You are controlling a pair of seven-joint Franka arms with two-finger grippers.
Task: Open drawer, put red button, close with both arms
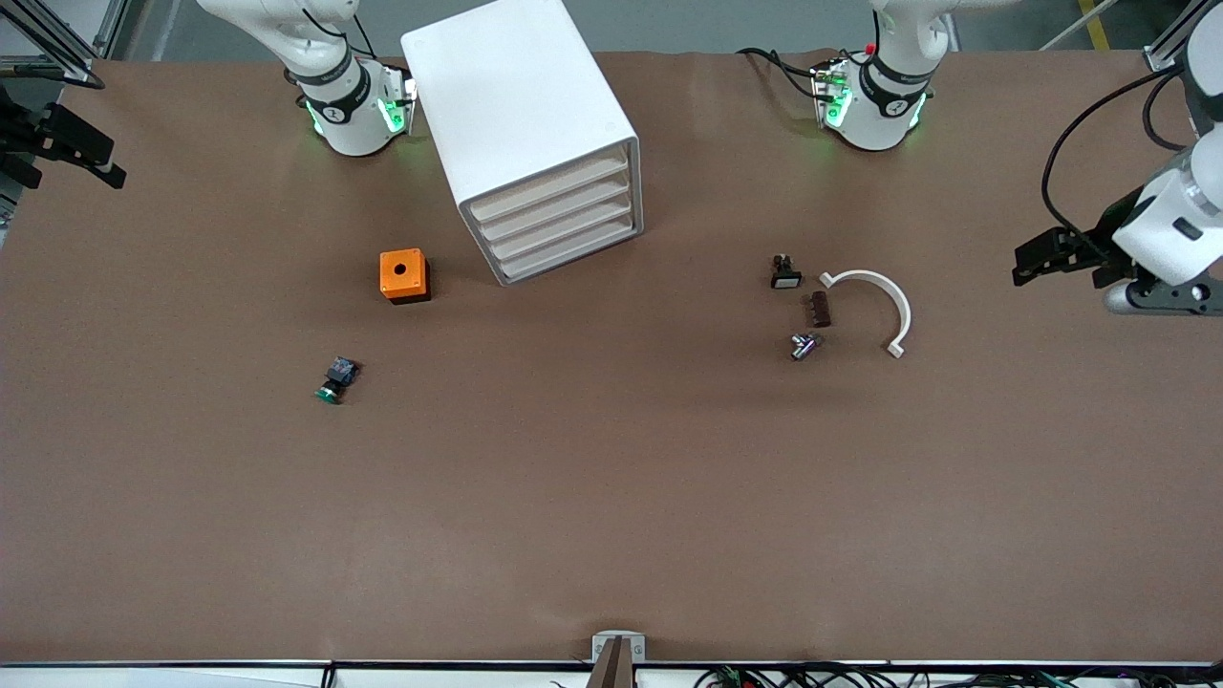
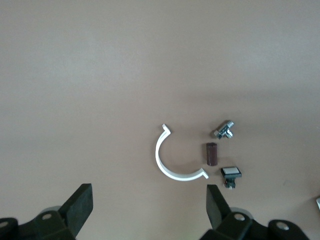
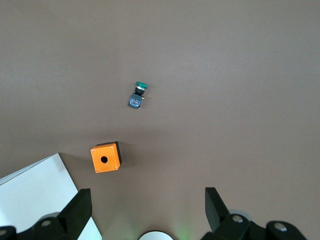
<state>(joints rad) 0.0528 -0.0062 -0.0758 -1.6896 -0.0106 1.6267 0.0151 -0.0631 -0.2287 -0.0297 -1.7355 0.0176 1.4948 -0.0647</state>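
From the front view, my left pincer [image 1: 1051, 260] hangs over the brown paper-covered desk [image 1: 611, 497] at the left arm's end, fingers spread and empty. My right pincer [image 1: 67, 148] waits over the right arm's end of the desk; there I cannot tell how its fingers stand. The big white box cabinet [image 1: 521, 124] stands between my two bases, and its four cream-fronted drawers [image 1: 559, 225] are all pushed in. I see no red-capped button anywhere, only a green-capped push-button with a dark blue body [image 1: 336, 379].

Through the left wrist view, my fingers [image 2: 77, 205] stand wide apart above bare desk. Past them lie a white plastic half-ring clip [image 2: 175, 160], a small brown block [image 2: 212, 154], a silvery metal fitting [image 2: 224, 130] and a white-capped switch [image 2: 231, 175].

Through the right wrist view, my right pincer gapes open with nothing in it; a small orange box with a round hole [image 3: 105, 157] lies just ahead, the cabinet's corner beside it, the green button farther out.
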